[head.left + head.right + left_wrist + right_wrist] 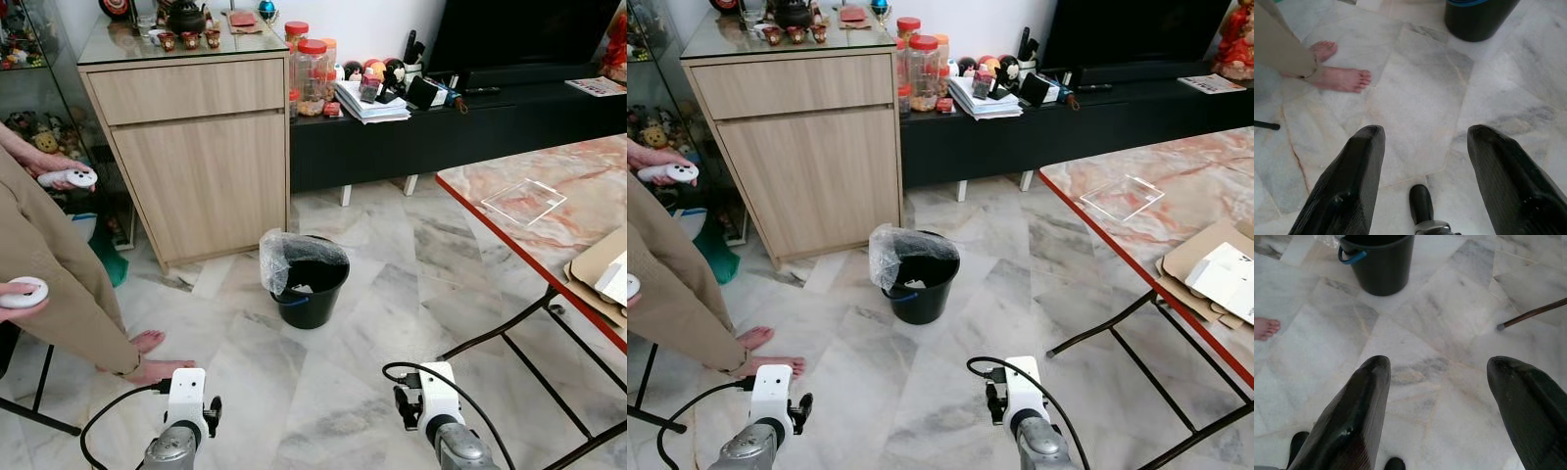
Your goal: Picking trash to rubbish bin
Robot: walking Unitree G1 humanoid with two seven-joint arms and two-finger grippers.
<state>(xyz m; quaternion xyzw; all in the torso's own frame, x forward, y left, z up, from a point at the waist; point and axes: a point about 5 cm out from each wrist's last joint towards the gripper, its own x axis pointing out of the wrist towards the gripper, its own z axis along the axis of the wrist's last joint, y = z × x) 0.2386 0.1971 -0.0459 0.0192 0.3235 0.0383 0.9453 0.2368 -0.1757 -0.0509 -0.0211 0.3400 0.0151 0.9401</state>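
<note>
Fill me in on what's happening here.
A humanoid robot stands on the marble floor facing a black bin with a plastic liner. Its left gripper and right gripper are both open and empty, held low. A person stands barefoot at the robot's left, holding white controllers. Cardboard lies on the table at its right.

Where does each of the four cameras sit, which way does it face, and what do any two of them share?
Left eye view: on the head, facing forward and down at the black plastic bucket; both silver arms show.
Right eye view: beside it, same scene.
Left wrist view: along the open left gripper at the grey marble floor and a person's bare feet.
Right wrist view: along the open right gripper at the floor.
Shared: the bucket appears in all four.
</note>
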